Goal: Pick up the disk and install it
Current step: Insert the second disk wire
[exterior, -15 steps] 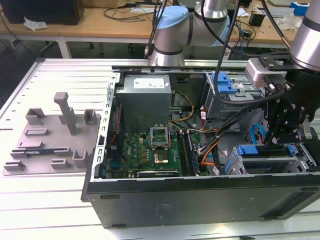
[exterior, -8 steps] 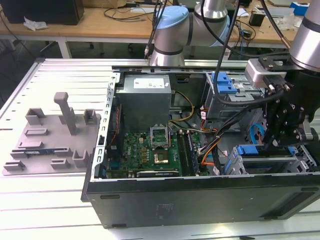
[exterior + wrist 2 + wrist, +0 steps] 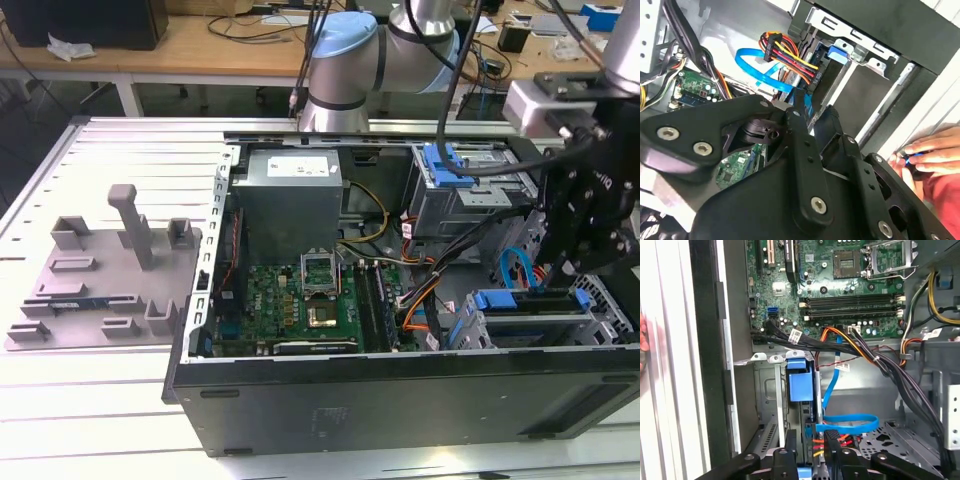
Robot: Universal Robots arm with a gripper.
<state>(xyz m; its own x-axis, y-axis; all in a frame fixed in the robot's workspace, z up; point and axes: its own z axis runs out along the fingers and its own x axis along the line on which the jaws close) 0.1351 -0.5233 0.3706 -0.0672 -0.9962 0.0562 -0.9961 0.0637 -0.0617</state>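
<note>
Gripper point(image 3: 560, 262) fingertips hidden in the exterior view behind the drive cage point(image 3: 530, 325) at lower right; open or closed state not determinable. Arm point(image 3: 400, 45) cropped by the top edge. Computer case point(image 3: 400, 400) cropped at the right edge.

In the second wrist view, black gripper linkage point(image 3: 805, 170) covering most of the motherboard point(image 3: 695, 90) at left. Hand point(image 3: 930, 155) cut off at the right edge, holding a small blue item too small to identify.

In the first wrist view, blue drive carrier point(image 3: 801, 382) seen edge-on in its bay; drive body not distinguishable. Blue cable point(image 3: 850, 422) partly hidden behind the linkage at the bottom.

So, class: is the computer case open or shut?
Open: the computer case has no side cover, so the motherboard lies exposed.
</note>
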